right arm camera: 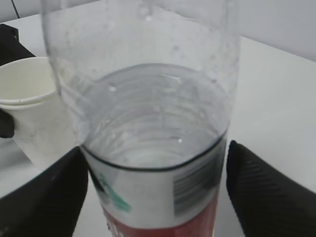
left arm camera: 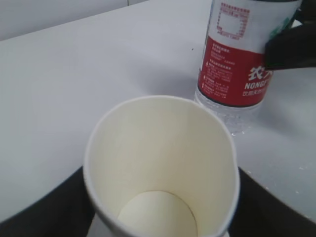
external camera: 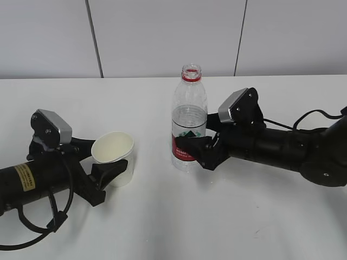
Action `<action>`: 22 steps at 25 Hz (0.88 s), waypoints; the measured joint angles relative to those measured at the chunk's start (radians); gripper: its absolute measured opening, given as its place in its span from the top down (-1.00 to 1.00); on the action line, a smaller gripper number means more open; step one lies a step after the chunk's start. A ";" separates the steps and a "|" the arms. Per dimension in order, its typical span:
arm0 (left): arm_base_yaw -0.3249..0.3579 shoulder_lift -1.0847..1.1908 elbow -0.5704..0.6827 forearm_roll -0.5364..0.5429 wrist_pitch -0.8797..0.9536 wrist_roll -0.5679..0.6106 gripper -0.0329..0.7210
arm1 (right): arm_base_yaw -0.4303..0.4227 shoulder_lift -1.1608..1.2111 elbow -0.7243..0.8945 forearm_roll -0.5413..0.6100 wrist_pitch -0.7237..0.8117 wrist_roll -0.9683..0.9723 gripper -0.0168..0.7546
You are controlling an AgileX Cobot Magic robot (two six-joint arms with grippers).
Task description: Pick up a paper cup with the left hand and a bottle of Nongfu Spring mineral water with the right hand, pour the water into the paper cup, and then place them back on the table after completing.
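A white paper cup (external camera: 114,157) stands tilted at the left, empty inside in the left wrist view (left arm camera: 158,163). My left hand (external camera: 108,156) is shut on it, a black finger against each side (left arm camera: 160,207). An uncapped Nongfu Spring bottle (external camera: 189,97) with a red and white label stands upright on the table (external camera: 162,227), about half full of water (external camera: 189,112). My right hand (external camera: 198,138) is open around its label, one finger on each side (right arm camera: 155,192). The bottle (left arm camera: 237,59) stands just right of the cup, and the cup (right arm camera: 29,98) shows left of the bottle (right arm camera: 148,74).
A grey panelled wall (external camera: 162,38) runs behind the table's far edge. Both black arms lie low over the tabletop, the left arm (external camera: 32,181) from the left edge and the right arm (external camera: 293,151) from the right edge, with cables trailing beside them.
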 joint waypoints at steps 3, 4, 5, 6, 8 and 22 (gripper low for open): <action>0.000 0.000 0.000 0.000 0.000 0.000 -0.33 | 0.010 0.026 -0.026 0.000 0.005 0.000 -0.74; 0.000 0.000 0.000 0.000 0.000 0.000 -0.33 | 0.014 0.030 -0.034 0.001 0.007 0.000 -0.74; 0.000 0.000 0.000 0.000 0.000 0.000 -0.33 | 0.018 0.032 -0.038 0.001 0.008 0.000 -0.74; 0.000 0.000 0.000 0.000 0.000 0.000 -0.33 | 0.020 0.034 -0.042 0.003 0.008 0.000 -0.74; 0.000 0.000 0.000 0.000 0.001 0.000 -0.33 | 0.022 0.035 -0.043 0.005 0.008 0.000 -0.70; 0.000 -0.044 0.000 0.004 0.043 -0.023 -0.33 | 0.022 -0.019 -0.044 0.009 0.115 -0.004 -0.04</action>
